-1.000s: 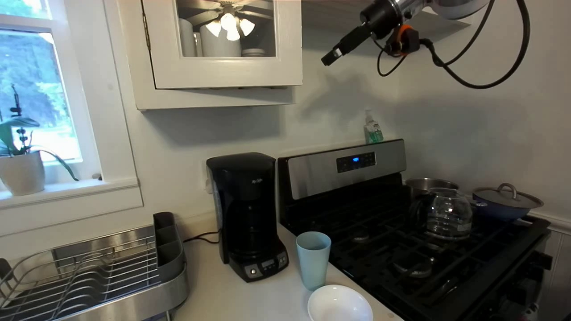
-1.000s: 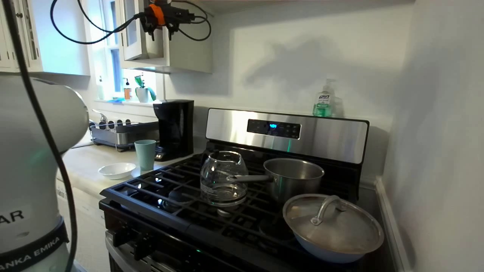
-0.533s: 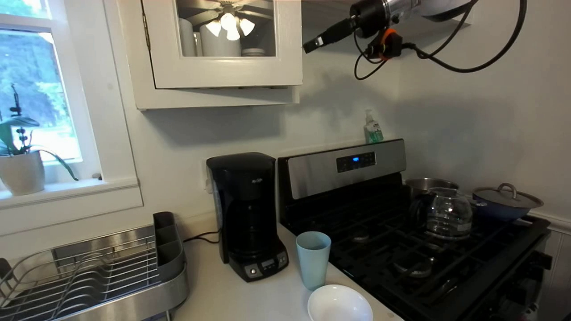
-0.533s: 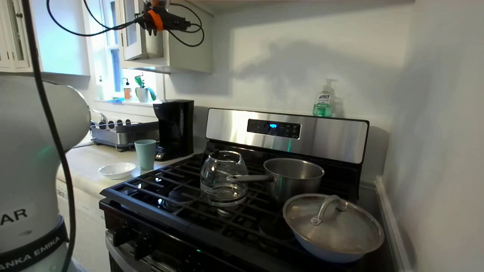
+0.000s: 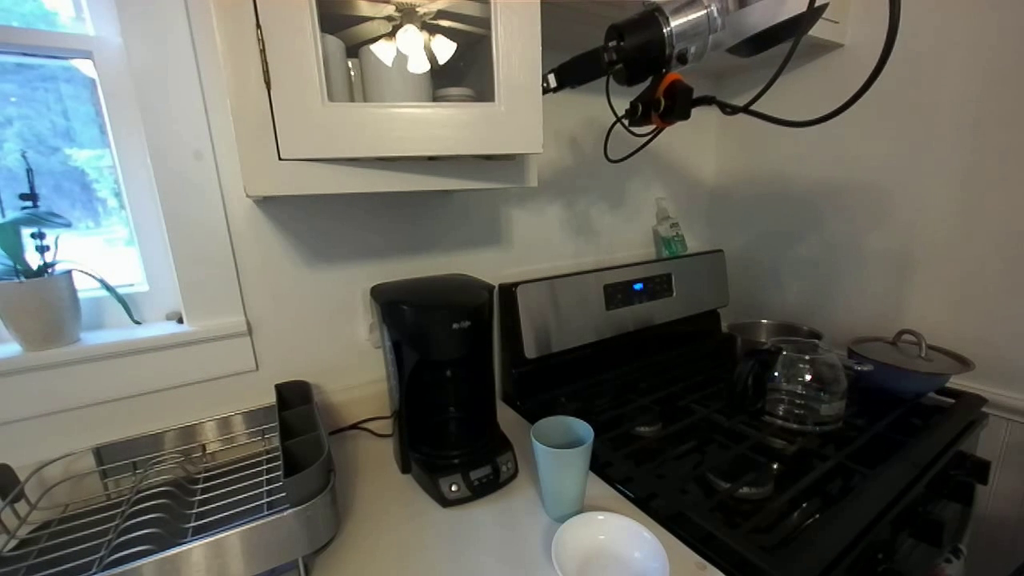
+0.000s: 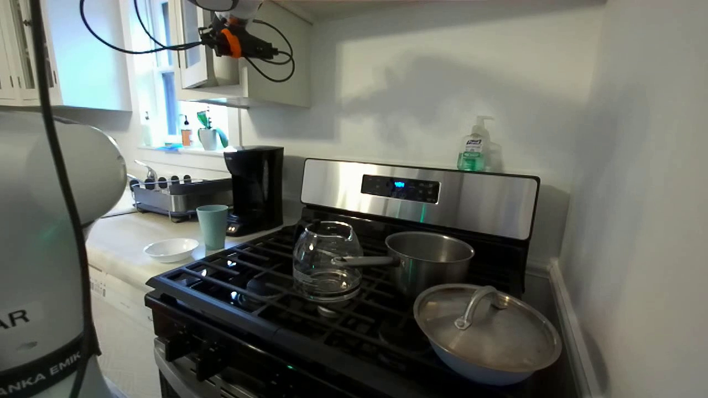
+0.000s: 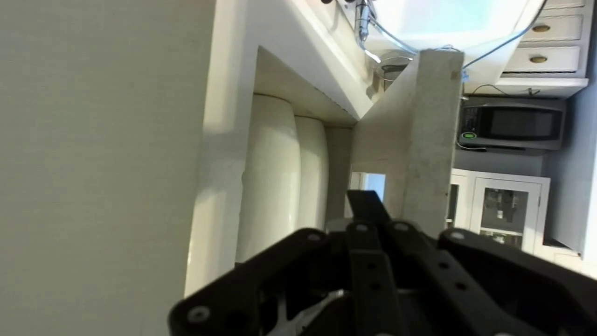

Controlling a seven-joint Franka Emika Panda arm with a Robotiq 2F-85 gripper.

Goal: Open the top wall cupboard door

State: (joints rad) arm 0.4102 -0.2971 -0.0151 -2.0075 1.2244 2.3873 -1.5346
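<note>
The white wall cupboard door (image 5: pixel 408 130) has a glass pane and hinges on its window side. It stands ajar: in an exterior view a gap shows between the door (image 6: pixel 193 76) and the cupboard (image 6: pixel 279 69). My black gripper (image 5: pixel 550 83) is at the door's free edge, its very tips partly covered by that edge. In the wrist view the gripper (image 7: pixel 367 200) is shut with nothing between its fingers. Its tips overlap the inner side of the door (image 7: pixel 431 135), within the gap. Whether they touch the door I cannot tell.
White dishes (image 7: pixel 273 177) stand inside the cupboard close to the gap. Below are a coffee maker (image 5: pixel 440 376), a blue cup (image 5: pixel 562 472) and a white bowl (image 5: pixel 610 552). The stove holds a glass carafe (image 6: pixel 326 265), a saucepan (image 6: pixel 428 265) and a lidded pan (image 6: pixel 487 337).
My gripper has moved across from the stove side and slightly up to the door's free edge. Its fingers, apart a second ago, have come together. No movement of the door shows.
</note>
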